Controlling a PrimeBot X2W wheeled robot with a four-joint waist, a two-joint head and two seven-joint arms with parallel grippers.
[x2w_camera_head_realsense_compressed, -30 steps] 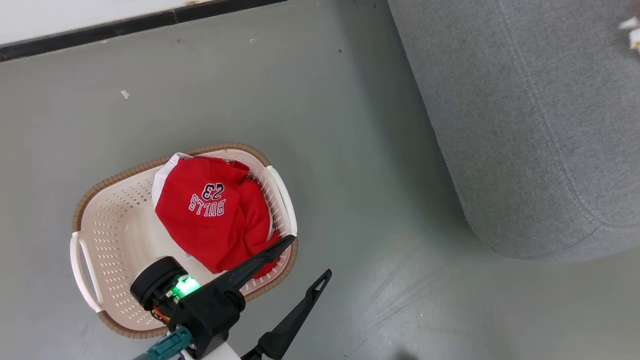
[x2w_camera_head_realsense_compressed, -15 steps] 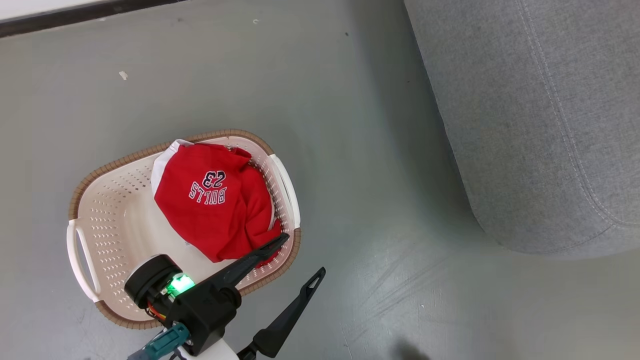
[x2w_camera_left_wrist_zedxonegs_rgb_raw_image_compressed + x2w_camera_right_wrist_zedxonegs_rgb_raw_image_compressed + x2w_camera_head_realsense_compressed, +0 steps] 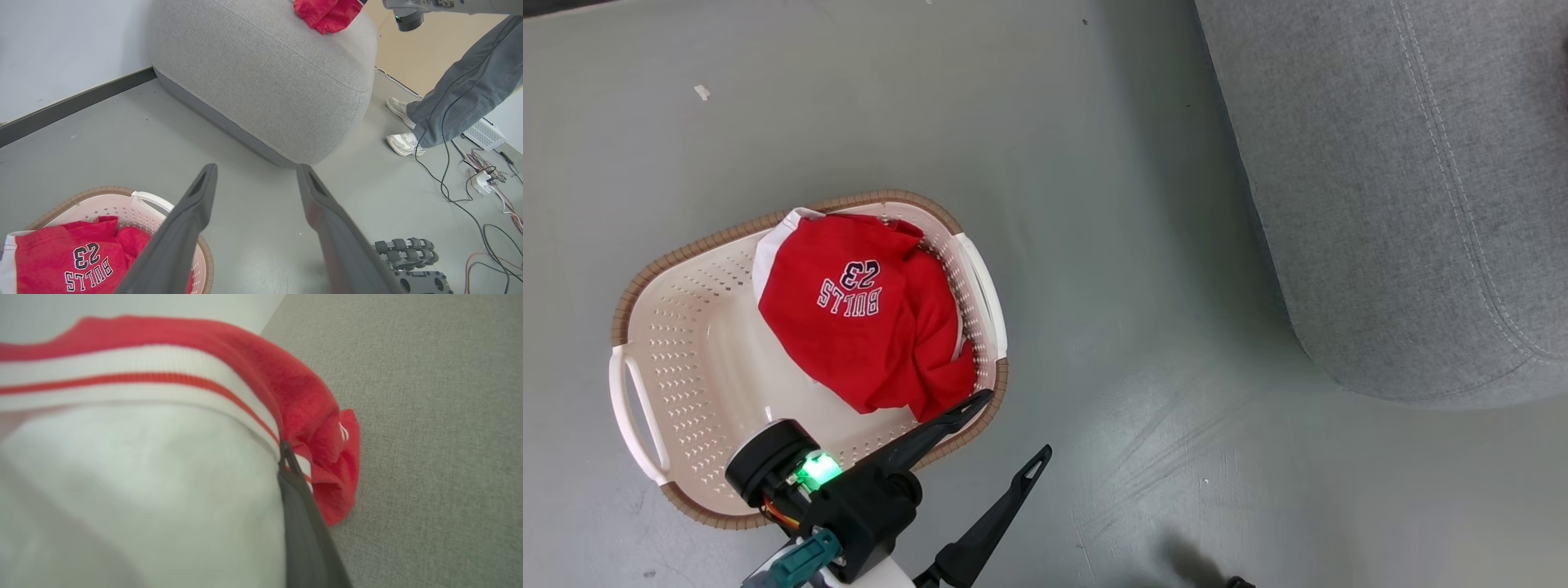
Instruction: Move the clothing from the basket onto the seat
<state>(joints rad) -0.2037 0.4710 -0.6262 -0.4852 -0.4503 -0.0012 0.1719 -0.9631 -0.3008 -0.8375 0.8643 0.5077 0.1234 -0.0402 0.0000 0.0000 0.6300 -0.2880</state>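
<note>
Two red garments: the "BULLS 23" jersey [image 3: 866,327] lies crumpled in the basket [image 3: 686,343], just beyond the spread left gripper [image 3: 1017,425]. A white-banded piece [image 3: 302,396] drapes the right gripper [image 3: 284,457], whose grip I cannot tell, over the seat [image 3: 429,416]. Since earlier, the head camera has shifted.

Red jersey [image 3: 866,327], white-trimmed, printed "BULLS 23", lies crumpled inside the basket [image 3: 645,269], just beyond the left gripper [image 3: 1017,422]. Basket: cream, perforated, brown-rimmed, upright, its near rim under one fingertip [image 3: 984,398]. Second red garment [image 3: 325,14] rests atop the grey seat [image 3: 265,73], well ahead of that gripper. Seat: woven fabric, rounded corners, stitched seams, apart from the basket.
</note>
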